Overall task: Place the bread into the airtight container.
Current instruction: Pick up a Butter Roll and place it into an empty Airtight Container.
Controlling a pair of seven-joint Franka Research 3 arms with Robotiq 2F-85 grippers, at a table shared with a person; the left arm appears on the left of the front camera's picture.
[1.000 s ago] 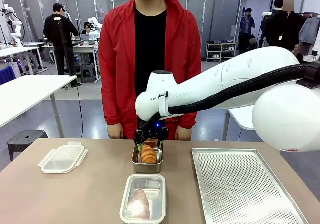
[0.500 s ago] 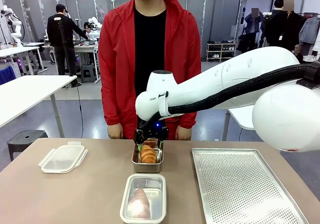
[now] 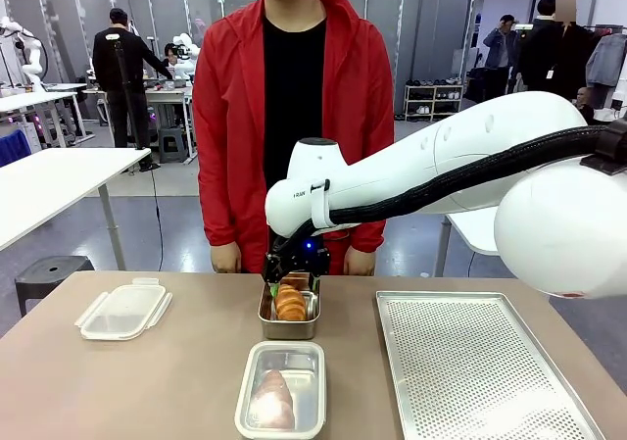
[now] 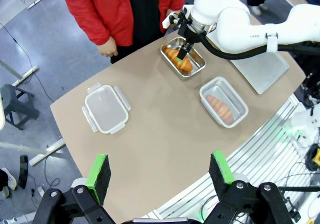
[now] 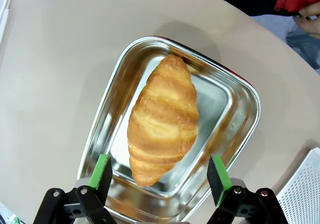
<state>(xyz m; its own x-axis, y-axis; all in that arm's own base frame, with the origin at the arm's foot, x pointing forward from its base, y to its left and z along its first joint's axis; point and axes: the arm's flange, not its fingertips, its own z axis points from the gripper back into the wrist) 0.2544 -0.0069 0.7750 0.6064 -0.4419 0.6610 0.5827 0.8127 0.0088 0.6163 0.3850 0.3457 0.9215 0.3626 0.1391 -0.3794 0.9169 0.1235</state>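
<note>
Nothing on the table has shifted — the right gripper (image 3: 292, 281) still hovers, fingers spread, over the croissant (image 5: 162, 119) in the steel pan (image 5: 240, 109) near the far edge. The left gripper (image 4: 159, 171) is open too. Toward the near edge sits the airtight container (image 3: 281, 389) holding another bread; its lid (image 3: 123, 310) lies by the left edge, a perforated tray (image 3: 475, 366) by the right.

Croissant (image 3: 290, 303) in far tin (image 3: 265, 319); container (image 3: 249, 401) nearer; lid (image 3: 123, 310) left; tray (image 3: 470, 362) right, prob. bare.

Perforated metal tray (image 3: 480, 366) lying flat at four o'clock on the bench (image 3: 147, 381); red-jacketed person (image 3: 294, 117) standing at twelve.
</note>
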